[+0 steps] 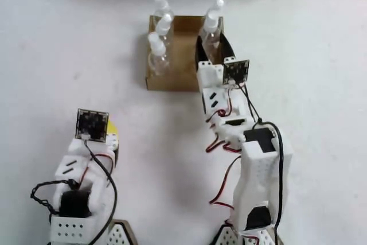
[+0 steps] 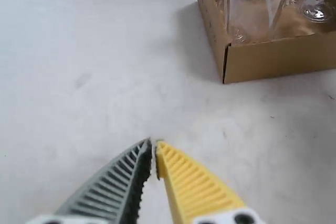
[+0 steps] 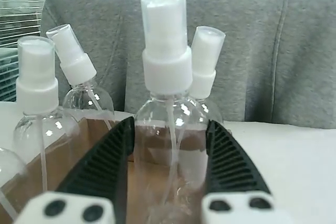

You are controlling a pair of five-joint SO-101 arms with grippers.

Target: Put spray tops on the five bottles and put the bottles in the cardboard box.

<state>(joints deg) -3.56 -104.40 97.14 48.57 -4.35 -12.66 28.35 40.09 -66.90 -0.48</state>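
High view: my right gripper [image 1: 213, 45] is at the right side of the cardboard box [image 1: 172, 82], just above the centre of the frame. Its black jaws are clamped on the front right bottle [image 1: 210, 32], which stands inside the box with its white spray top [image 1: 209, 23] on. A second bottle [image 1: 216, 8], also capped, stands just behind it toward the top of the frame. Three left-side bottles [image 1: 165, 27] line the box's other wall, each with a top on. My left gripper [image 1: 112, 128] is in the lower left over the white table [image 1: 63, 50], well apart from the box, with a bit of its yellow jaw showing past the wrist camera.

Left wrist view: my left gripper [image 2: 154, 148] sits at bottom centre, grey and yellow jaws pressed together at the tips, over the table [image 2: 105, 51]. The cardboard box [image 2: 273, 59] is in the upper right with a near corner turned toward me. The clear bases of the left-side bottles [image 2: 252, 9] show above its wall.

Right wrist view: my right gripper [image 3: 170, 127] holds the front right bottle [image 3: 165, 77] at centre frame, with a black jaw against each side of its clear shoulder. The bottle is upright and its dip tube runs straight down. The second bottle [image 3: 206, 61] stands just behind it to the right. Two of the left-side bottles [image 3: 37, 93] are at the left of the frame, one upright and the one behind it leaning. I cannot tell whether the held bottle's base touches the box floor.
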